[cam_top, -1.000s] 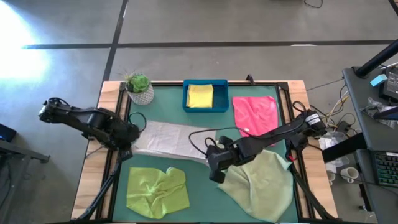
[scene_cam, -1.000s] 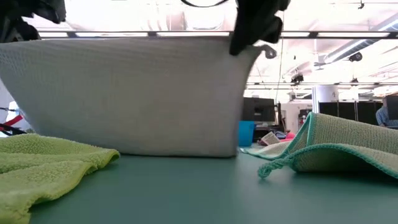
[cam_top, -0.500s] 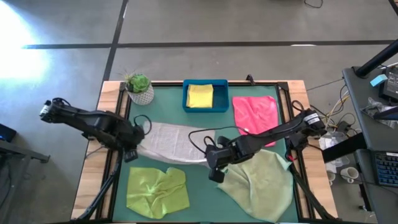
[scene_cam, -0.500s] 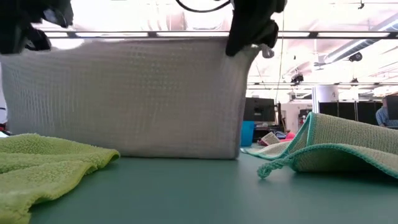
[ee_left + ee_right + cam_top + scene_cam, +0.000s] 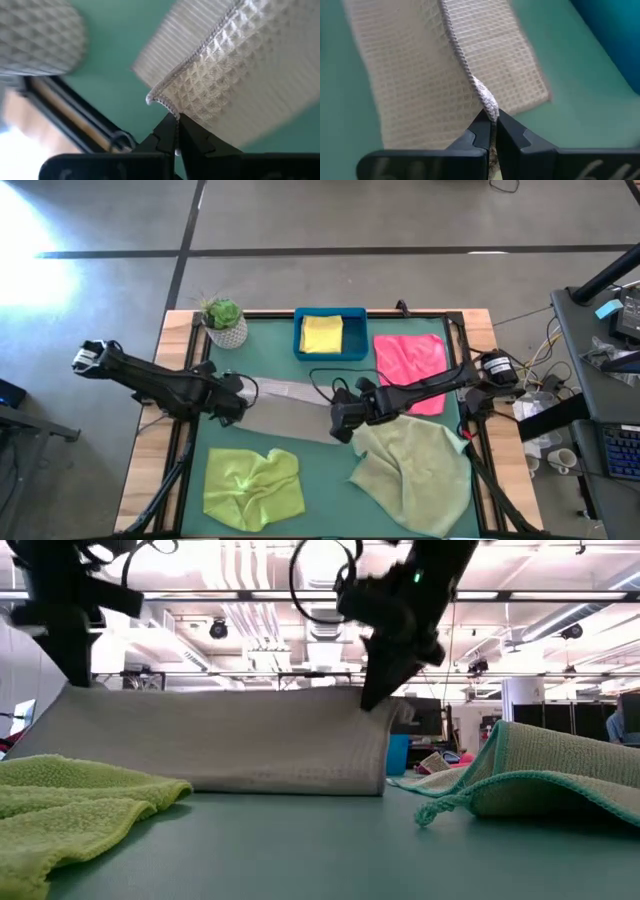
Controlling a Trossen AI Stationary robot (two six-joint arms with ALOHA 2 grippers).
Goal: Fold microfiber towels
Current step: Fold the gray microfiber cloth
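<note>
grey towel (image 5: pixel 290 408) edge between grippers

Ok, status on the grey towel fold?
Left gripper and right gripper shut on grey towel corners. Towel lifted, lower edge on table. Sage towel close beside right gripper.

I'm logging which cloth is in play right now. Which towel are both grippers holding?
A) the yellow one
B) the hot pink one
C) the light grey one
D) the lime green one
C: the left gripper and the right gripper are each shut on an edge of the light grey towel, which is raised between them above the table.
</note>
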